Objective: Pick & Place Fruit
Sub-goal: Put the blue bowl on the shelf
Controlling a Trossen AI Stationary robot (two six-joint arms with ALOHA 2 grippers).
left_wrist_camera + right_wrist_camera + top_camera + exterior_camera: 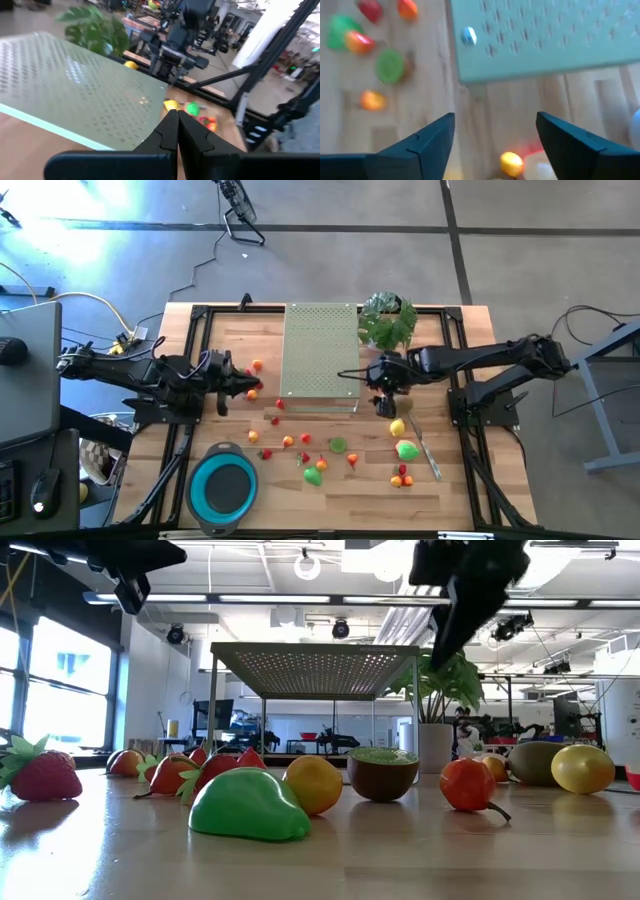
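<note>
My right tool [385, 406] hangs over the surface [470, 490] just off the near right corner of the perforated green platform [320, 350], beside the leafy plant [388, 320]. From its wrist camera I see its two dark fingers [427, 142] standing well apart with nothing between them, only bare wood below and a small orange-yellow fruit [511, 162] lying under the gap. It touches nothing that I can make out.

My left tool [222, 388] waits at the platform's left side, above the surface, with its fingers [167, 132] pressed together and nothing in them.

The fruit [330, 455] lies scattered across the surface in front of the platform: red and orange pieces near the left tool, a green pear-like piece [313, 476] and a round green-topped one [339, 445] toward the middle, and a yellow one [397, 427] and a bigger green one [407, 449] on the right next to the slim silver knife [425, 448]. The blue bowl [223, 485] sits at the near left edge with no fruit in it.

I can read no brand, label or writing anywhere.
</note>
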